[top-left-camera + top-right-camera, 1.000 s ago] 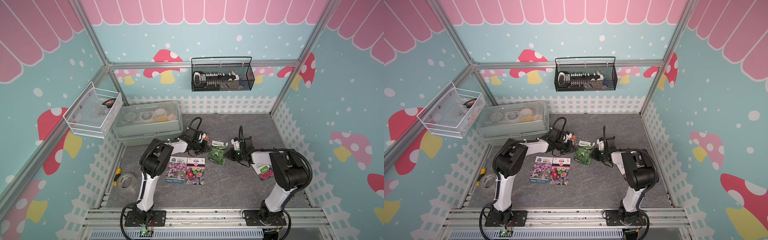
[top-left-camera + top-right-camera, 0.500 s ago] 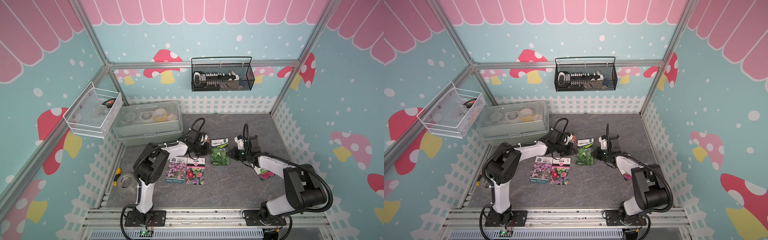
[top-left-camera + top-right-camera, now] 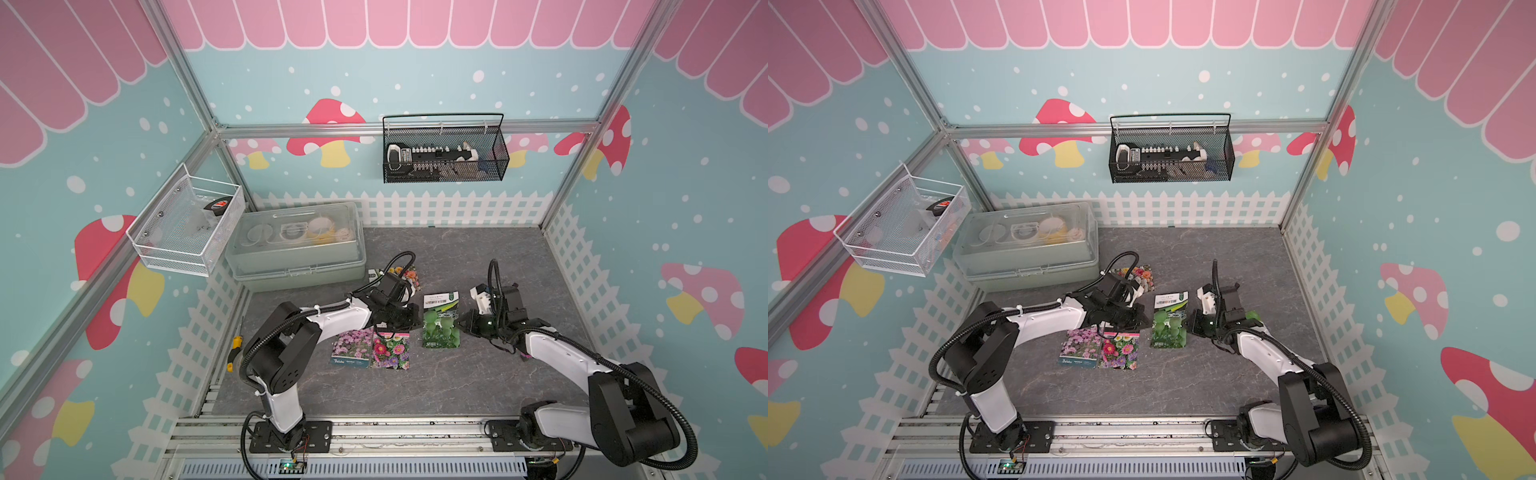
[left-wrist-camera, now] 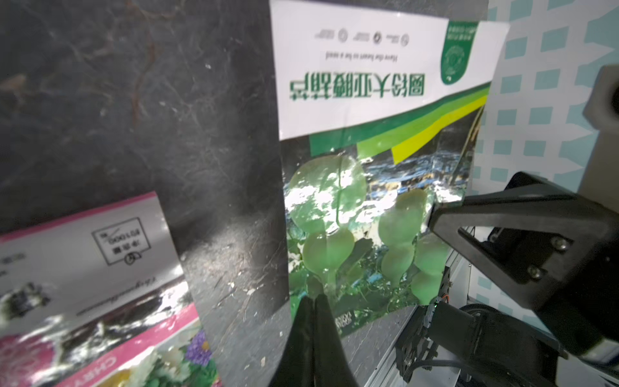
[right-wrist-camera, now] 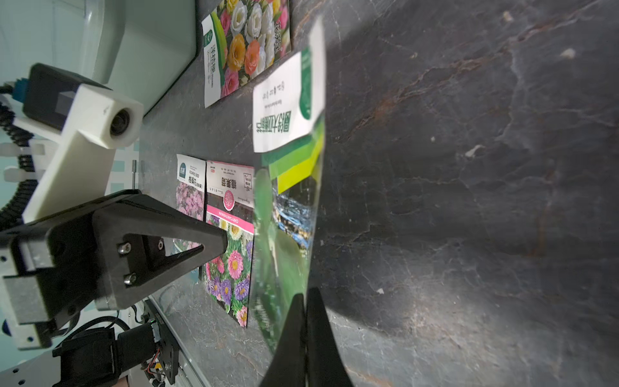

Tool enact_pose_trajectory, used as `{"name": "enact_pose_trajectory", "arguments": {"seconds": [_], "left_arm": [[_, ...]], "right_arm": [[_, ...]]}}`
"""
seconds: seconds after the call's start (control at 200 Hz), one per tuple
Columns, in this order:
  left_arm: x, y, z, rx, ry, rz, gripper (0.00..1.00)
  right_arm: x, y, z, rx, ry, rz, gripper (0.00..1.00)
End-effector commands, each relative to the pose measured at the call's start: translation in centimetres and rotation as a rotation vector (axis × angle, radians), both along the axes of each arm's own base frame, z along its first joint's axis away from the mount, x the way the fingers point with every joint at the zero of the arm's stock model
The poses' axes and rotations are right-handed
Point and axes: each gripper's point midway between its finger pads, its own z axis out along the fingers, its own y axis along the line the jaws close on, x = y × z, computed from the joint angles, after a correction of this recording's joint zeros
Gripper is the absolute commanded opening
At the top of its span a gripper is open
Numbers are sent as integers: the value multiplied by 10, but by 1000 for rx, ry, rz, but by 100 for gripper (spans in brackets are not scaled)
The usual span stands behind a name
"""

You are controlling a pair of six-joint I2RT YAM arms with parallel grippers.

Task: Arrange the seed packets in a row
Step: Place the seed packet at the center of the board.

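I am holding the green seed packet (image 3: 440,322) above the table (image 3: 478,374), left tool (image 3: 416,312) at nine o'clock, right tool (image 3: 461,323) at three, both pressed together.

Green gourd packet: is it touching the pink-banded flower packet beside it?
Apart. The left wrist view shows a strip of bare table between the green gourd packet and the pink-banded flower packet.

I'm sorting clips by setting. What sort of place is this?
Probably a robot test booth dressed as a toy garden shop: a mushroom and picket fence printed on the walls, seed packets on the grey table, and two robot arms bolted to a rail in front.
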Motion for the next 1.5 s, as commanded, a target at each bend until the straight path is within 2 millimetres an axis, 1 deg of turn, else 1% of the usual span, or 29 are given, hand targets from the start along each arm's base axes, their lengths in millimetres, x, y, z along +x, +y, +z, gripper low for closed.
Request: {"name": "enact_pose_trajectory", "arguments": {"seconds": [0.0, 0.135, 0.24, 0.26, 0.335, 0.37, 0.435, 0.475, 0.525, 0.59, 0.725, 0.905, 1.06, 1.28, 1.421, 1.496], "left_arm": [[-9, 12, -4, 49, -3, 23, 0], [-13, 16, -6, 58, 1, 29, 0], [-12, 17, -5, 67, -10, 38, 0], [-11, 17, -6, 68, -10, 40, 4], [-8, 16, -7, 67, -11, 44, 25], [-7, 14, -7, 58, -11, 43, 32], [-6, 9, -7, 34, -6, 42, 39], [-5, 5, -6, 15, -4, 39, 41], [-4, 3, -4, 1, -7, 39, 42], [-3, 1, 0, -8, -16, 38, 42], [-3, 2, 8, -15, -28, 39, 43], [2, 16, 27, 40, -101, 60, 42], [5, 25, 40, 54, -132, 74, 42], [9, 38, 49, 65, -152, 101, 42], [12, 42, 54, 63, -163, 111, 42], [13, 44, 53, 64, -164, 113, 42]], "right_arm": [[-19, 2, -16, -35, 51, 31, 0], [-27, 5, -26, -65, 68, 38, 0], [-27, 7, -22, -44, 56, 33, 0], [-27, 8, -18, -35, 48, 35, 0], [-27, 9, -8, -18, 23, 32, 0], [-27, 9, -2, -5, 8, 30, 0], [-27, 12, 7, 25, -8, 28, 0], [-28, 13, 10, 41, -8, 30, 0], [-28, 16, 13, 66, -8, 32, 0], [-28, 18, 11, 84, 1, 29, 0], [-30, 21, 1, 101, 25, 34, 0], [-36, 23, -18, 103, 75, 54, 0], [-35, 24, -29, 107, 93, 50, 0], [-36, 24, -40, 110, 108, 38, 0], [-40, 24, -50, 101, 130, 31, 0], [-41, 25, -55, 98, 141, 36, 0]]}}
